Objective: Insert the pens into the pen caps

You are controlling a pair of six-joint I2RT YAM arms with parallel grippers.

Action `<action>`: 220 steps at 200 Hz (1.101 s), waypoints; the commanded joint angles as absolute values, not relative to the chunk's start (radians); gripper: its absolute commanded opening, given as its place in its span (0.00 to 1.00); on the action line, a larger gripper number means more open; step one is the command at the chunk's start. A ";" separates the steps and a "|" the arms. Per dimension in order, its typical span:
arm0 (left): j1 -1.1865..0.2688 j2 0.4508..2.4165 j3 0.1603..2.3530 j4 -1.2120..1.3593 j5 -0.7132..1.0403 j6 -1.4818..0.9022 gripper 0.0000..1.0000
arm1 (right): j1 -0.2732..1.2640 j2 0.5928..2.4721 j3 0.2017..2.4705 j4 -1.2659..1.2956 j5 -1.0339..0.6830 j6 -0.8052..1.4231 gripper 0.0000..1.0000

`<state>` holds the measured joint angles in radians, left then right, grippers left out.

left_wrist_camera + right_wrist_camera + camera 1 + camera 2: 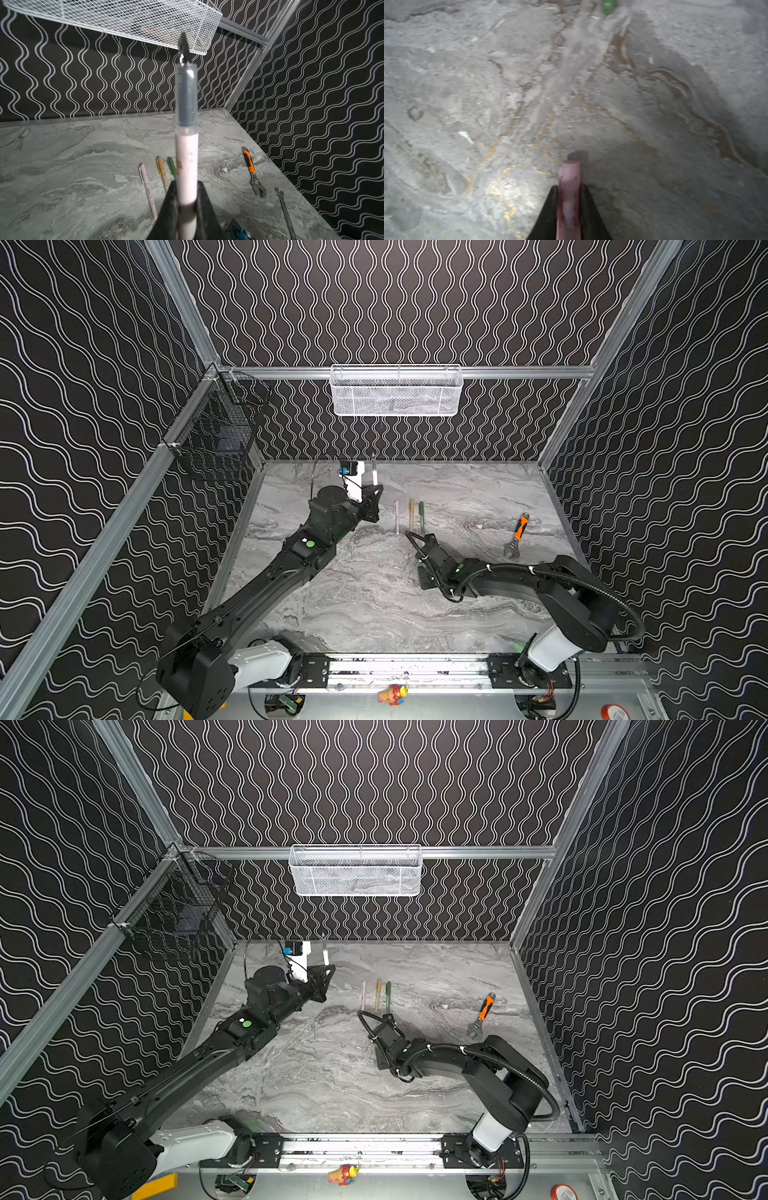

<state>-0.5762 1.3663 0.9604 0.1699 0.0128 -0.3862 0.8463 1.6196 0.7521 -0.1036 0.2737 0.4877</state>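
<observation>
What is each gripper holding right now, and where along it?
The left gripper clamps a pale pink pen by its lower barrel, dark tip up; the right gripper clamps a pink cap, one end protruding.

A row of pens (pixel 411 515) and an orange-handled wrench (pixel 516 536) obstruct the far tabletop (pixel 365 605); its near half lies open except for an all-metal wrench at the right.

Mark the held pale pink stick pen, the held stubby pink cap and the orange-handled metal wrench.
Pale pink pen (pixel 186 166): left wrist view, mid barrel.
Pink cap (pixel 569 178): right wrist view, side wall.
Wrench (pixel 520 527): in a top view, orange grip.
</observation>
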 commanded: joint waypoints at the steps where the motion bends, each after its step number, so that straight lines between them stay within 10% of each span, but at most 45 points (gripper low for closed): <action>1: -0.593 1.373 0.968 0.196 0.023 -0.375 0.00 | 0.833 1.591 0.751 -0.126 0.228 0.466 0.25; 85: -0.675 1.384 0.983 0.184 0.046 -0.343 0.00 | 0.829 1.539 0.802 -0.322 0.212 0.471 0.50; 220: -0.706 1.390 0.991 0.177 0.063 -0.312 0.00 | 0.726 1.611 0.802 -0.371 0.232 0.460 0.47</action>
<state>-0.7017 1.3842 0.9806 0.1623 0.0597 -0.3332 0.7444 1.5982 0.7956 -0.3183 0.2081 0.4595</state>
